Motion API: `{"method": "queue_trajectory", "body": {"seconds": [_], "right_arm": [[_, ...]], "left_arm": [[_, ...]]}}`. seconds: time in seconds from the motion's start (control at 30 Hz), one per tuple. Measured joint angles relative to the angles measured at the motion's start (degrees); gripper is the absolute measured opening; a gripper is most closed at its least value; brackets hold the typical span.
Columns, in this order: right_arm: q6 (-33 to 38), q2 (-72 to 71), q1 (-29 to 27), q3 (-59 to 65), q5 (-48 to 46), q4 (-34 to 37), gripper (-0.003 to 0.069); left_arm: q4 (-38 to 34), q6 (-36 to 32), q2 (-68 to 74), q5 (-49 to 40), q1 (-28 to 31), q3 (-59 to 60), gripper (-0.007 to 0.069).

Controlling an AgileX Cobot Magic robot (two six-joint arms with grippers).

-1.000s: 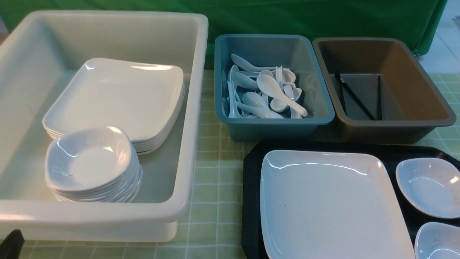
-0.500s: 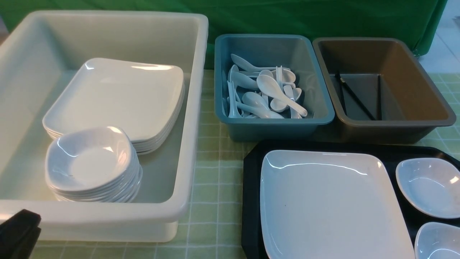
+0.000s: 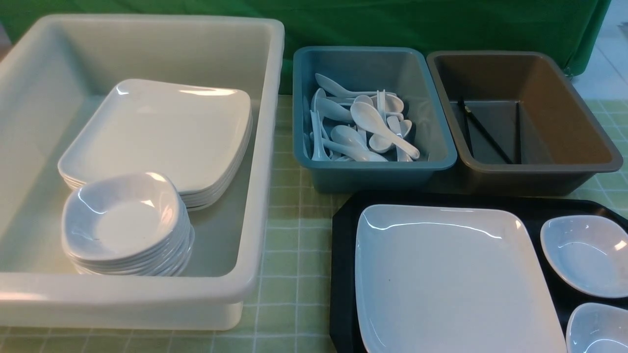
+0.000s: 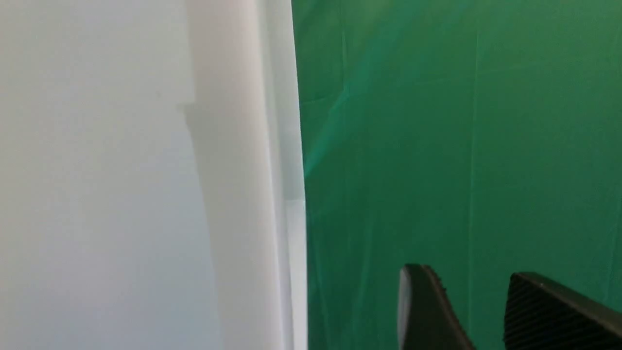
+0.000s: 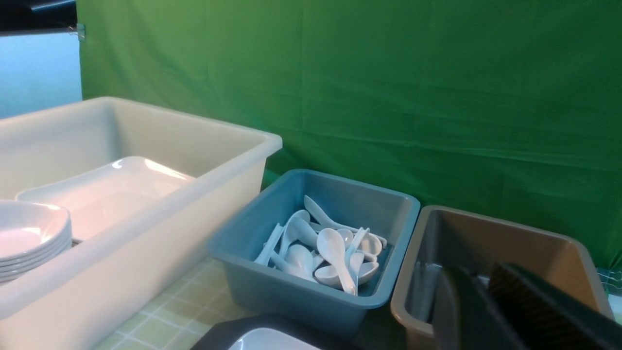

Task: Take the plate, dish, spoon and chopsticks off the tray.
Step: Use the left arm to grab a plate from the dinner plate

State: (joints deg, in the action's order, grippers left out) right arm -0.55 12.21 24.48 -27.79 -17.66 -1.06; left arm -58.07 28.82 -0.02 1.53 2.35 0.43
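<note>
A large glossy white plate (image 3: 451, 274) lies flat on a black tray (image 3: 343, 274), filling most of its left part. The plate's near edge and the tray's near and right sides are cut off by the frame. On the tray's right part sit a small white dish (image 3: 584, 255), trimmed at its right side, and nearer the camera a second small dish (image 3: 596, 331), of which only a corner shows. Just beyond the tray stand a blue bin (image 3: 373, 63) holding a jumble of white spoons (image 3: 373, 122) and a brown bin (image 3: 554, 98) holding thin black chopsticks (image 3: 483, 130), too small to show any detail. Left of the tray, on the green checked surface (image 3: 294, 245), a big white tub (image 3: 265, 147) holds a stack of plates (image 3: 162, 132) and a stack of dishes (image 3: 125, 220). Both grippers appear only in their wrist views. The left gripper (image 4: 469, 279) is released, fingers apart with nothing between them, facing green cloth and a blurred pale wall. The right gripper (image 5: 478, 277) hangs before the brown bin, fingers close together and empty; whether it is clenched cannot be told.
</note>
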Motion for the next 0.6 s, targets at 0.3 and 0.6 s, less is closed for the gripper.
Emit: {"method": "queue_trajectory", "body": {"seconds": [0.3,0.6], "right_arm": [[-0.2,0.0,0.0,0.0,-0.2,0.0,0.0083],[-0.2,0.0,0.0,0.0,-4.6,0.0,0.0083]], "left_arm": [[26.7,-3.7,5.2,-9.3,0.0,-24.4,0.0002],[36.1,-21.7,46.9,-67.3,0.0,-61.3,-0.0018]]}}
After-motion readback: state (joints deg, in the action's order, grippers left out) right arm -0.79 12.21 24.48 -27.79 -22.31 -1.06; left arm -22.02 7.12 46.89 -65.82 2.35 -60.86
